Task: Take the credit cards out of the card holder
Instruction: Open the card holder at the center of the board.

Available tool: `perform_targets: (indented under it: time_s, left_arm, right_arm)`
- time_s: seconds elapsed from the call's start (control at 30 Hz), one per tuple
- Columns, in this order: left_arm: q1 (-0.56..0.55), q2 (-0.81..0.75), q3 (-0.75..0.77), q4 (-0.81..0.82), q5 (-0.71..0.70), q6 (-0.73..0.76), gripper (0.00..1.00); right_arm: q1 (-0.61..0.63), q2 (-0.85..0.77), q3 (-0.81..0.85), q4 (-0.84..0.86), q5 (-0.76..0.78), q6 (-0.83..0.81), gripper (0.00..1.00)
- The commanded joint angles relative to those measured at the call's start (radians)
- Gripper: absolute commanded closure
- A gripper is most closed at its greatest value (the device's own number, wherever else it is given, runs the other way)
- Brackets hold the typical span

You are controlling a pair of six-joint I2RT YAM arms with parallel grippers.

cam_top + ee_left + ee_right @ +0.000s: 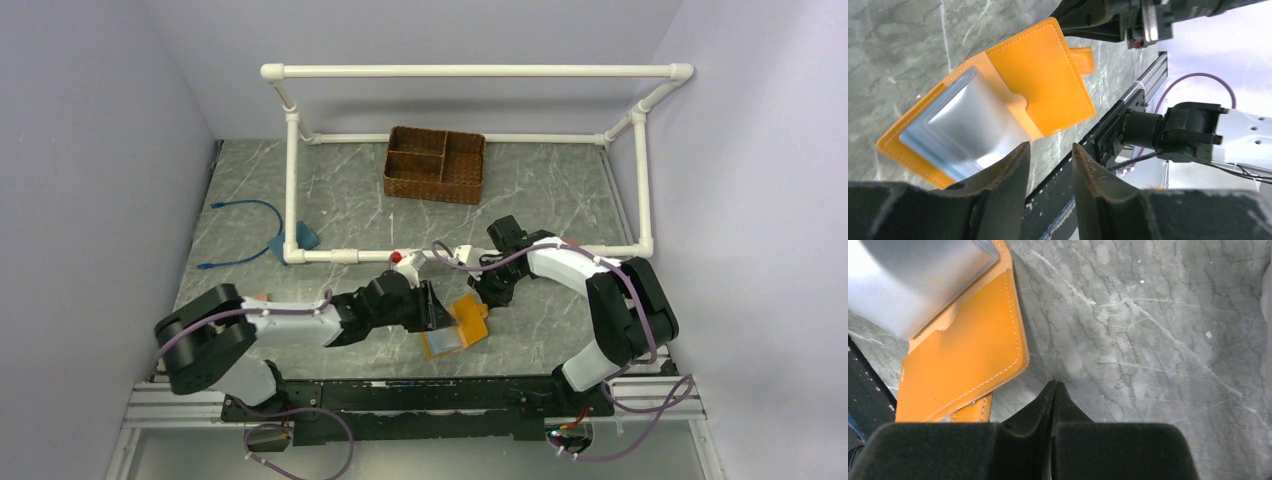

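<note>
Looking down at the table (pixel 330 190), I see the card holder (pixel 462 318) lying open between the two arms, its orange flap spread out and its pale pocket showing. No credit cards lie loose anywhere, so I think the job has hardly begun. The left gripper (pixel 1050 167) waits by the pale pocket, jaws a little apart and empty. The right gripper (pixel 1053 390) is pinched tight on nothing beside the flap.
</note>
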State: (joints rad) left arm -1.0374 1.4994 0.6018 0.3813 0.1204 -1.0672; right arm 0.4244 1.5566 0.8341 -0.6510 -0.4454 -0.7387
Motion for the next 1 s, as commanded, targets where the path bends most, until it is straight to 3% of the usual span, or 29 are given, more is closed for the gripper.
perform_targets:
  time_s: [0.0, 0.33, 0.57, 0.97]
  left_arm:
    - [-0.004, -0.136, -0.067, -0.053, -0.086, 0.001, 0.56]
    - [-0.003, -0.318, -0.11, -0.159, -0.169, 0.013, 0.37]
    - [-0.003, -0.304, -0.167, -0.093, -0.148, -0.089, 0.39]
    - [-0.003, -0.089, -0.103, 0.035, -0.049, -0.155, 0.46]
  right_arm:
    - [0.01, -0.007, 0.04, 0.001, -0.011, 0.023, 1.0]
    - [0.033, -0.022, 0.048, -0.001, -0.03, 0.035, 1.0]
    - [0.033, -0.032, 0.049, 0.001, -0.032, 0.041, 1.0]
    - [0.033, -0.037, 0.046, -0.001, -0.032, 0.039, 1.0]
